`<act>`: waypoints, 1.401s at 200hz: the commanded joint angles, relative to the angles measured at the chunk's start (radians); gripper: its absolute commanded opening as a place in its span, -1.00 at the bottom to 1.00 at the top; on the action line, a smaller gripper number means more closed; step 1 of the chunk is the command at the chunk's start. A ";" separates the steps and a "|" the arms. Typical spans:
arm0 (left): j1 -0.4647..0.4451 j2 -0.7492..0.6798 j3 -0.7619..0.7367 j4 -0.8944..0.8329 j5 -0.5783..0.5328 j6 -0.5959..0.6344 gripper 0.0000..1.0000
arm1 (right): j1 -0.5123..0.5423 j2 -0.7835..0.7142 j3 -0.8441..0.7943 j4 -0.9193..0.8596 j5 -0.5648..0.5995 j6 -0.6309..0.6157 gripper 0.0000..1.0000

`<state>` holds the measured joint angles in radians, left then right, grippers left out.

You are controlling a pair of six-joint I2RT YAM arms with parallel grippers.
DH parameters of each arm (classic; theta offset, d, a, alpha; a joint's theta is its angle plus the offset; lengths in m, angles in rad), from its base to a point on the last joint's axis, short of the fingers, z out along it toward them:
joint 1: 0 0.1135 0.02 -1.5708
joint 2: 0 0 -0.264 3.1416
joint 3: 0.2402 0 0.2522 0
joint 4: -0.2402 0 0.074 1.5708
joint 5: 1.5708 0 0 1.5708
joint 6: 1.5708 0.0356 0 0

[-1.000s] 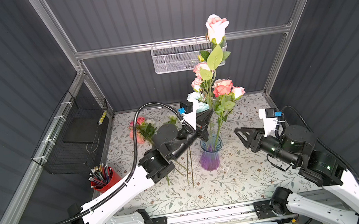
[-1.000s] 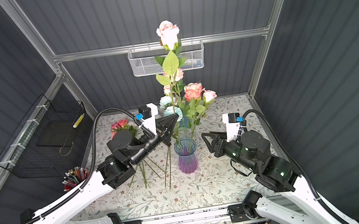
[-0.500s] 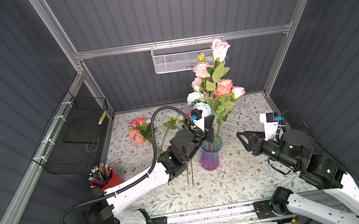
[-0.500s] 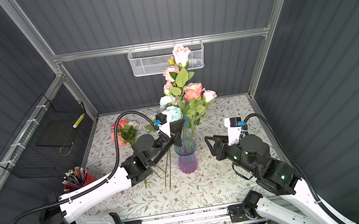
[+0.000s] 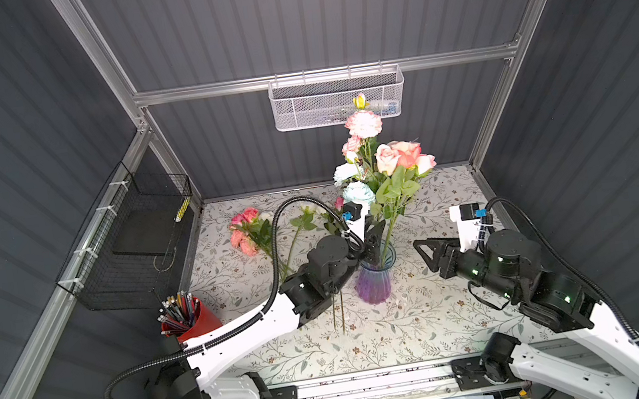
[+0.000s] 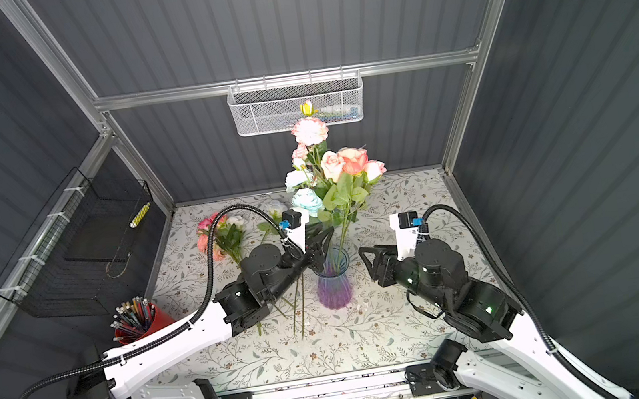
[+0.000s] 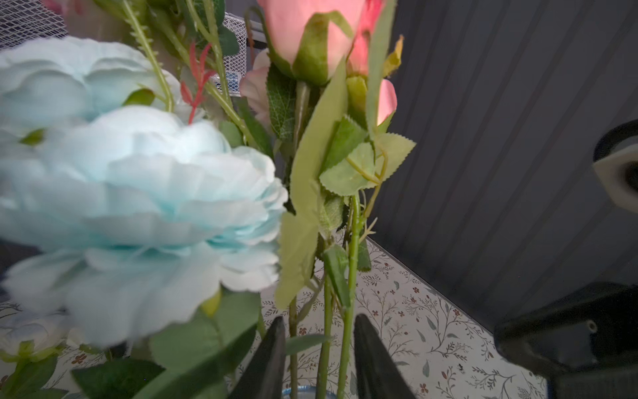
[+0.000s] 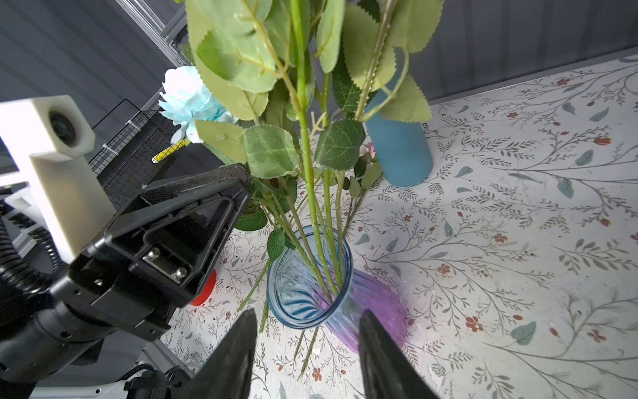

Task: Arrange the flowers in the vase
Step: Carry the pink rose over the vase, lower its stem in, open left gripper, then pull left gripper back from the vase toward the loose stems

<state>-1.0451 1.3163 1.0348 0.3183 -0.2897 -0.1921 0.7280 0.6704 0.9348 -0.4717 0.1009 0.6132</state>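
Note:
The vase is purple-blue ribbed glass and stands mid-table with several flowers upright in it: pink, coral, white and pale blue blooms. More flowers lie on the table at back left. My left gripper sits at the vase's rim, on its left side. In the left wrist view its jaws stand open around green stems, below a pale blue bloom. My right gripper hovers open and empty right of the vase.
A red pencil cup stands at front left. A black wire basket hangs on the left wall and a white mesh basket on the back wall. Loose stems lie beside the vase. A blue cylinder stands behind the bouquet.
My left arm brought a tall pink rose down into the vase, and its jaws have opened off the stem. The right gripper drifted slightly.

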 commanded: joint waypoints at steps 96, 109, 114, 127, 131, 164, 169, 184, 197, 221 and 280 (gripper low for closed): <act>-0.006 -0.374 -0.041 -0.804 -0.382 -0.198 0.37 | 0.002 -0.035 -0.081 -0.010 -0.009 0.036 0.01; 0.022 -0.388 -0.071 -0.907 -0.388 -0.265 0.37 | 0.002 -0.052 -0.117 -0.007 -0.009 0.054 0.01; 0.040 -0.390 -0.083 -0.935 -0.379 -0.285 0.38 | 0.002 -0.057 -0.130 -0.007 -0.008 0.061 0.01; 0.122 -0.386 -0.125 -0.976 -0.314 -0.319 0.38 | 0.002 -0.069 -0.155 -0.006 -0.003 0.074 0.00; 0.159 -0.382 -0.142 -0.971 -0.274 -0.315 0.37 | 0.002 -0.072 -0.162 -0.007 0.000 0.076 0.00; 0.386 -0.246 -0.158 -0.958 -0.061 -0.300 0.26 | 0.003 -0.072 -0.200 0.004 -0.001 0.091 -0.01; 0.408 -0.217 -0.152 -0.954 -0.047 -0.300 0.23 | 0.002 -0.070 -0.207 0.008 0.001 0.094 -0.01; 0.463 -0.131 -0.129 -0.937 -0.006 -0.300 0.14 | 0.002 -0.066 -0.220 0.020 0.005 0.093 -0.01; 0.510 -0.062 -0.109 -0.917 0.044 -0.294 0.06 | 0.001 -0.060 -0.220 0.025 0.010 0.087 -0.01; 0.573 0.071 -0.053 -0.911 0.082 -0.300 -0.06 | 0.000 -0.049 -0.230 0.030 0.011 0.071 -0.01; 0.646 0.308 0.041 -0.872 0.117 -0.311 -0.20 | -0.019 -0.015 -0.258 0.059 -0.014 0.042 -0.01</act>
<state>-0.4164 1.5616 1.0271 -0.5636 -0.2039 -0.4919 0.7204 0.6453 0.6891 -0.4446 0.0975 0.6834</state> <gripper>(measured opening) 0.423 0.493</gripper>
